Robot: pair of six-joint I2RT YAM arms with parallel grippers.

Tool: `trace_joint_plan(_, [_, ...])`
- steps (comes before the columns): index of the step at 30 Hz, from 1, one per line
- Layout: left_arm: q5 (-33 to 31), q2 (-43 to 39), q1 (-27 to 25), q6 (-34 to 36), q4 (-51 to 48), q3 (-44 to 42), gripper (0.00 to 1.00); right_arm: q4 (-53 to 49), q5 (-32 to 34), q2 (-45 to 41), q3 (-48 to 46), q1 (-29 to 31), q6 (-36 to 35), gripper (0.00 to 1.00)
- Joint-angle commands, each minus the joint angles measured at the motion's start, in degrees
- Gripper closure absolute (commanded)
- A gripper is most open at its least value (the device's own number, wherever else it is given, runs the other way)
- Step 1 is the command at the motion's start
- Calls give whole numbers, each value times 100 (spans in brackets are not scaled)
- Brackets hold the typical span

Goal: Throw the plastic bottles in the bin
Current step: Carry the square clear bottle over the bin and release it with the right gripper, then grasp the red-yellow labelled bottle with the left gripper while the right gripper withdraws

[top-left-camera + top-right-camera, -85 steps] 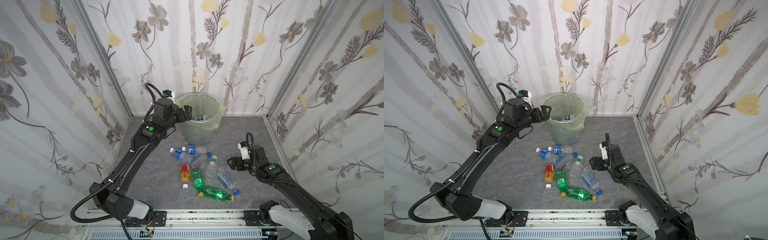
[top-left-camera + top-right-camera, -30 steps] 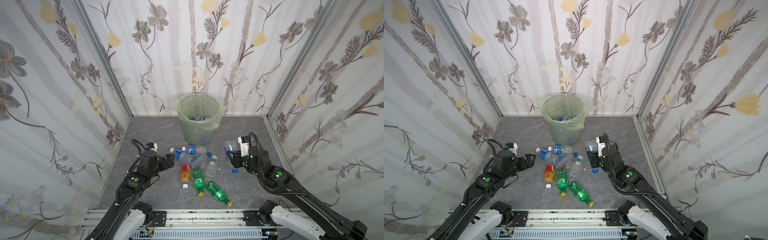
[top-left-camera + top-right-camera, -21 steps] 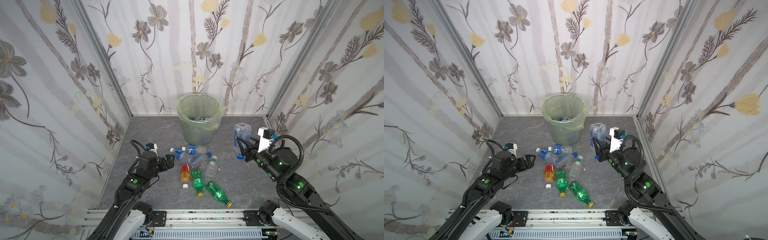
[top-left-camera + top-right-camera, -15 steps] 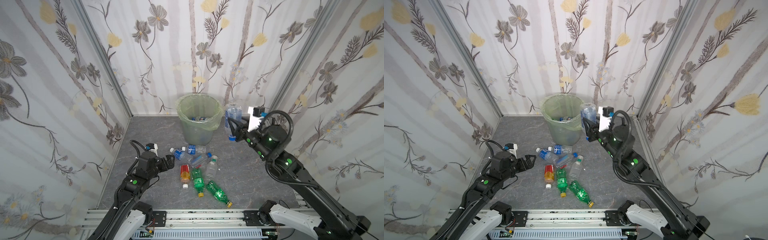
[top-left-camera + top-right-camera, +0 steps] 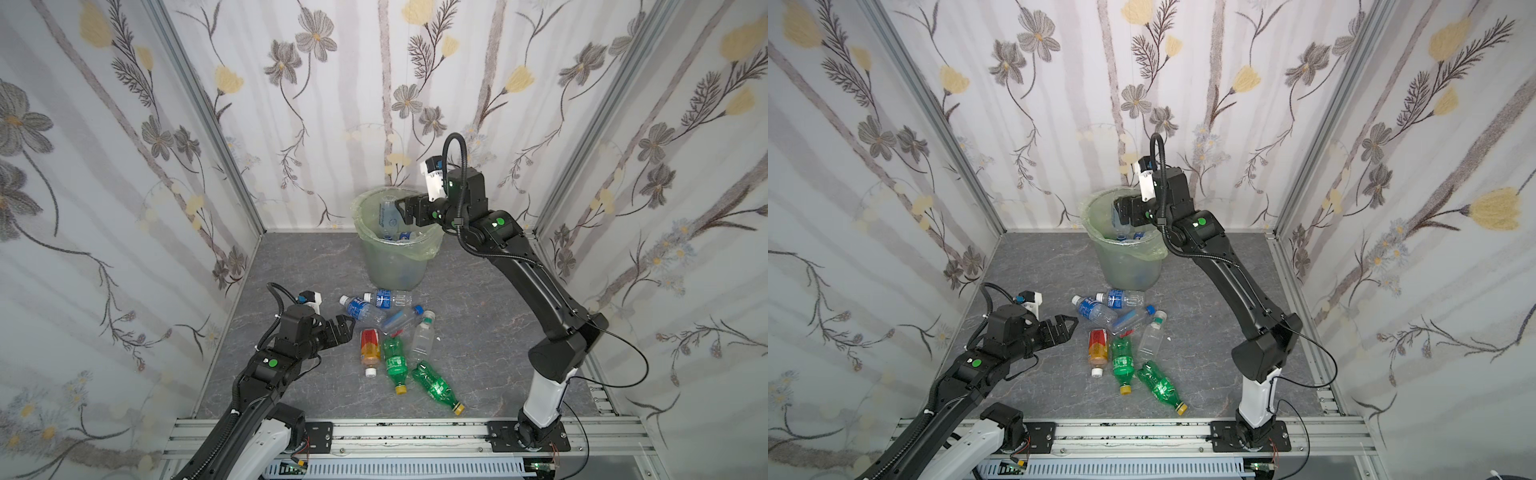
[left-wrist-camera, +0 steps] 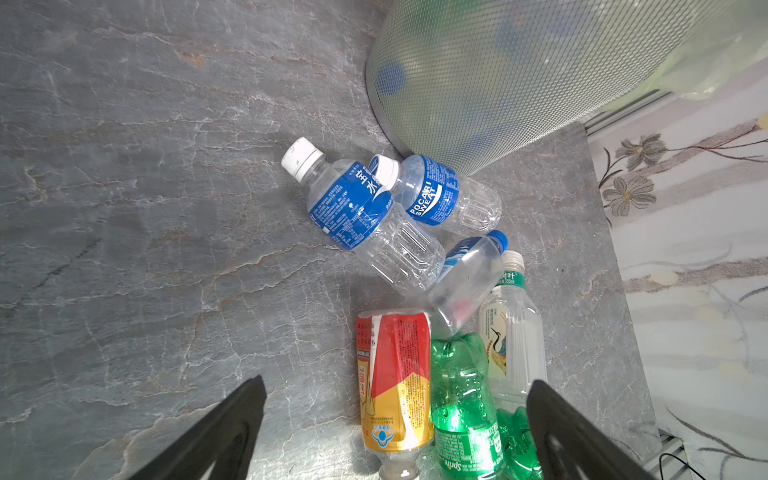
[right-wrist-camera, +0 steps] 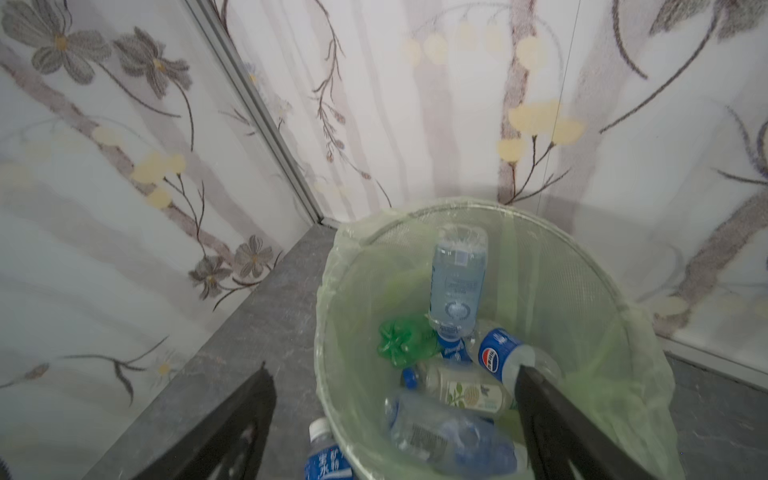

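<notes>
Seven small plastic bottles (image 5: 423,338) lie heaped on the grey stone-patterned tabletop (image 5: 291,270), just in front of the round pale green translucent bin (image 5: 392,266), and more show inside it. The right gripper (image 5: 402,212) hangs over the bin's mouth with its jaws spread and nothing between them. In the right wrist view a clear bottle with a pale blue label (image 7: 457,278) stands cap-down inside the bin, free of both fingers, so we judge the drop to be the step in hand. To finish it well we would hold the jaws wide and lift straight up before swinging back. One finger seems to sit low by the rim, near the thin green bag liner (image 7: 623,374), and a sideways pull could snag the bag or tip the bin. The left gripper (image 5: 1071,328), likewise spread and empty, hovers beside the heap. Its wrist view shows the jaws straddling both the amber bottle with a red label (image 6: 392,374) and the green bottle (image 6: 461,395) touching it. We would centre on the amber body alone, come down across its width and close gently, since these thin empty shells look apt to squirt out or drag a neighbour along.
</notes>
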Motion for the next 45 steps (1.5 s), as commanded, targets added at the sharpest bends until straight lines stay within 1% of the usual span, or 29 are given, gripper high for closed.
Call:
trace_joint_plan(1, [209, 104, 4, -11, 149, -14, 0, 1032, -161, -827, -1158, -10, -72, 7])
trace_joint_plan(4, [318, 237, -23, 15, 153, -13, 0, 1330, -162, -1521, -2193, -28, -74, 7])
trace_joint_plan(8, [267, 394, -159, -78, 158, -45, 1, 1740, -57, -2594, -3754, -94, -10, 6])
trace_joint_plan(13, [138, 522, -560, -299, 215, -176, 4, 2320, 115, -3825, -5674, -240, 360, 5])
trace_joint_plan(15, [130, 599, -760, -412, 282, -241, 5, 2551, 174, -4309, -6397, -344, 588, 3])
trace_joint_plan(17, [149, 721, -929, -504, 365, -319, 6, 2683, 191, -4697, -6908, -453, 782, 1])
trace_joint_plan(20, [187, 1042, -1134, -599, 475, -379, 7, 2725, 184, -5095, -7489, -597, 940, 1])
trace_joint_plan(24, [143, 1525, -1341, -610, 714, -421, 9, 2714, 159, -5282, -7788, -677, 989, 1])
trace_joint_plan(29, [95, 1969, -1637, -610, 1215, -424, 10, 2714, 131, -5278, -7863, -700, 990, 1])
trace_joint_plan(31, [17, 2132, -1713, -609, 1421, -452, 12, 2741, 131, -5263, -7888, -699, 989, 1])
trace_joint_plan(34, [-210, 2446, -1786, -600, 1523, -450, 16, 2771, 109, -5274, -7926, -704, 1005, 1])
trace_joint_plan(40, [-872, 2830, -1838, -697, 1642, -423, 19, 2778, 113, -5337, -7997, -708, 1007, 1])
trace_joint_plan(42, [-971, 2900, -1849, -692, 1689, -422, 21, 2783, 113, -5367, -8008, -708, 1009, 0])
trace_joint_plan(45, [-1045, 2985, -1849, -688, 1727, -446, 26, 2776, 114, -5379, -8042, -715, 1011, 0])
